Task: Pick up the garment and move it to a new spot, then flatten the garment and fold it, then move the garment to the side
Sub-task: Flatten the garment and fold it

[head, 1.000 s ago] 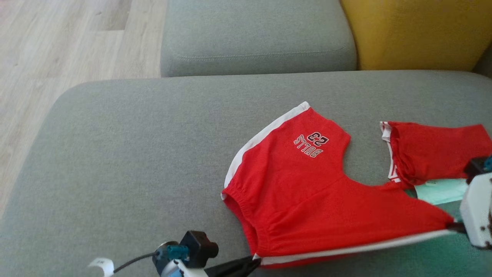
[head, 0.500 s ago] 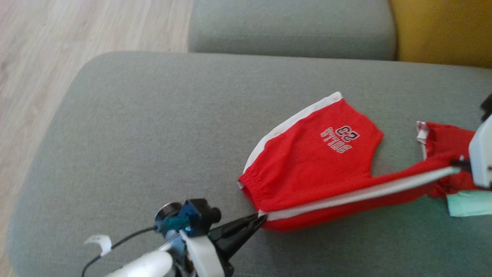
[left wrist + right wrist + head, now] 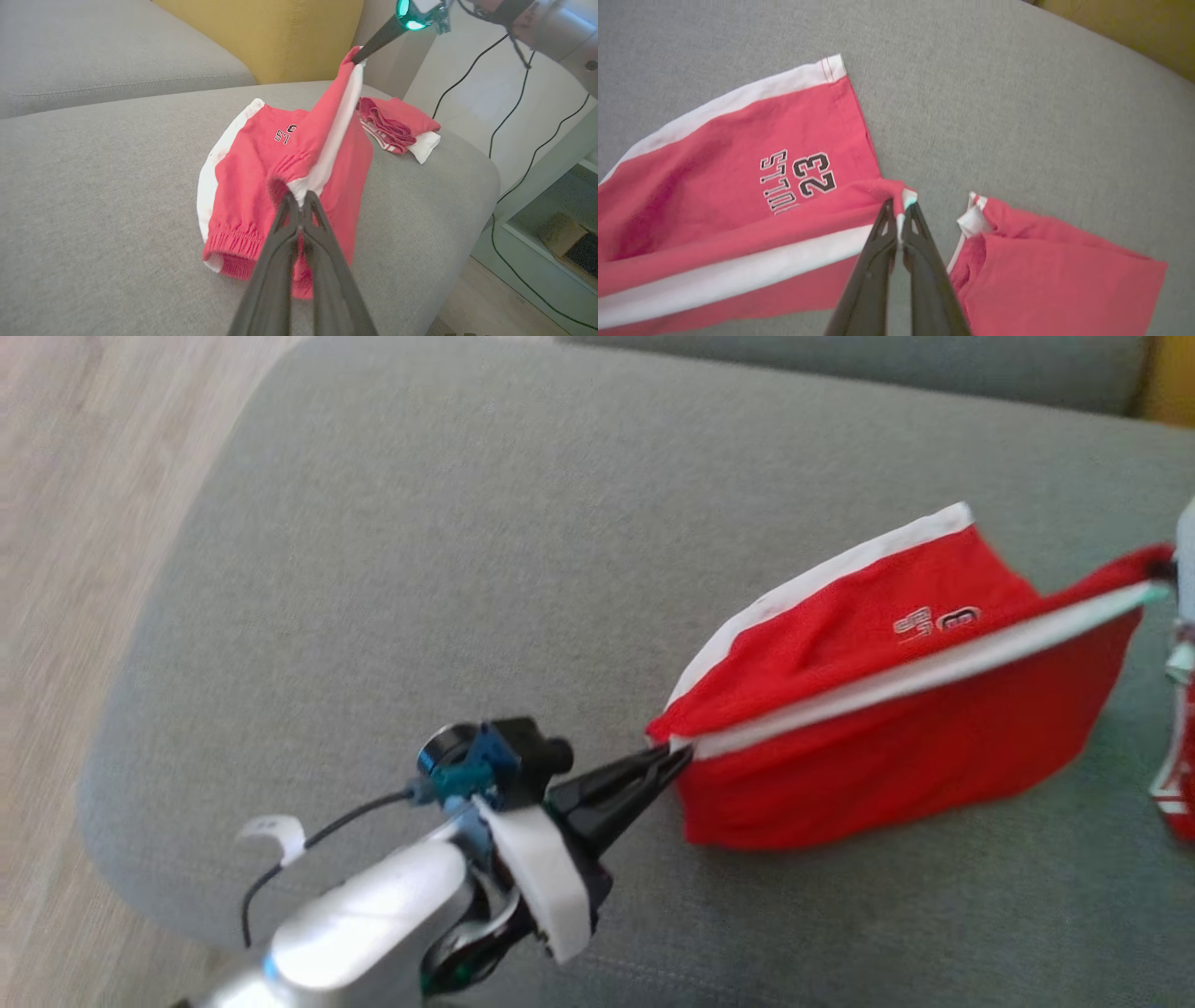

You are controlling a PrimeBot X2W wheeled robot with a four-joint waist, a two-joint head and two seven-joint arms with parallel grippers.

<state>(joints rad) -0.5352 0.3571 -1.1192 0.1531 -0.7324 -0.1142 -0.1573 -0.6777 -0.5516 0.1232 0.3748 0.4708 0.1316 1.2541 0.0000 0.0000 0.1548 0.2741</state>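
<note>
The garment (image 3: 868, 747) is a pair of red shorts with white side stripes and a black-and-white print, on a grey sofa seat (image 3: 420, 569). My left gripper (image 3: 677, 756) is shut on its waistband corner (image 3: 300, 203). My right gripper (image 3: 357, 58) is shut on the hem corner of the same striped edge (image 3: 901, 210). Between them that edge is stretched taut and raised above the seat. The leg with the print (image 3: 738, 186) lies flat beneath it, and its lettering is partly covered in the head view.
A second red garment (image 3: 397, 123) with white trim lies folded on the seat just right of the shorts (image 3: 1045, 270). A yellow cushion (image 3: 280, 32) stands behind. Wooden floor (image 3: 56, 616) lies past the seat's left edge. Cables and a shelf (image 3: 551, 224) are beyond its right end.
Both grippers have lifted the near striped edge off the seat and carried it toward the far leg, partly covering the print. The head camera has also shifted.
</note>
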